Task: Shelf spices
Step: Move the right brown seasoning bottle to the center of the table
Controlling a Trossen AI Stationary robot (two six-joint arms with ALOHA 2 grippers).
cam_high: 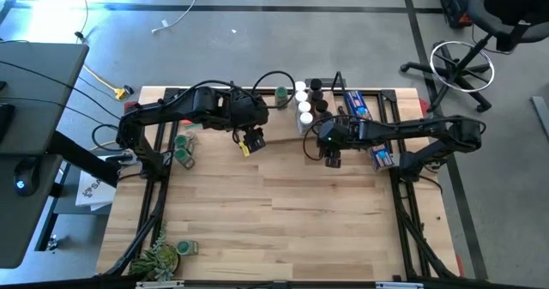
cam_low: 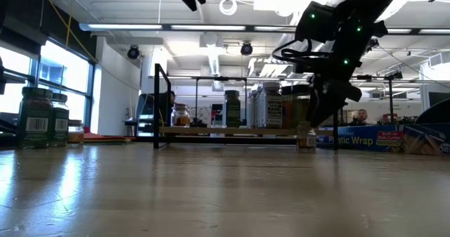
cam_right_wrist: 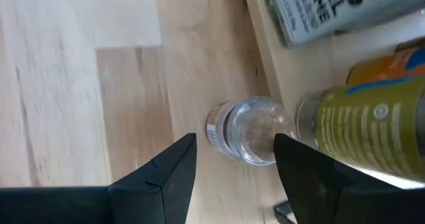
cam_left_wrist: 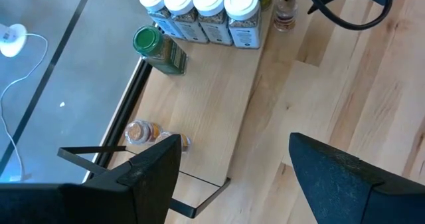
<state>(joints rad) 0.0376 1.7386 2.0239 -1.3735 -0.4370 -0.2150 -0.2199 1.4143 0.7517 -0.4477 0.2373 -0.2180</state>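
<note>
The right end effector (cam_right_wrist: 232, 161) is hung over a small clear jar (cam_right_wrist: 249, 129) that's stood on the table (cam_high: 283, 220) right at the front edge of the shelf (cam_left_wrist: 219, 117). Its fingers are spread on either side of the jar, and nothing is gripped. The left end effector (cam_left_wrist: 232, 161) is held above the shelf's other end, fingers spread wide and empty. Four white-lidded jars (cam_left_wrist: 199, 11) are lined up on the shelf board, with a green-lidded one (cam_left_wrist: 159, 50) just beside them. Two more green-lidded jars (cam_low: 42, 116) are parked on the table off to the side.
</note>
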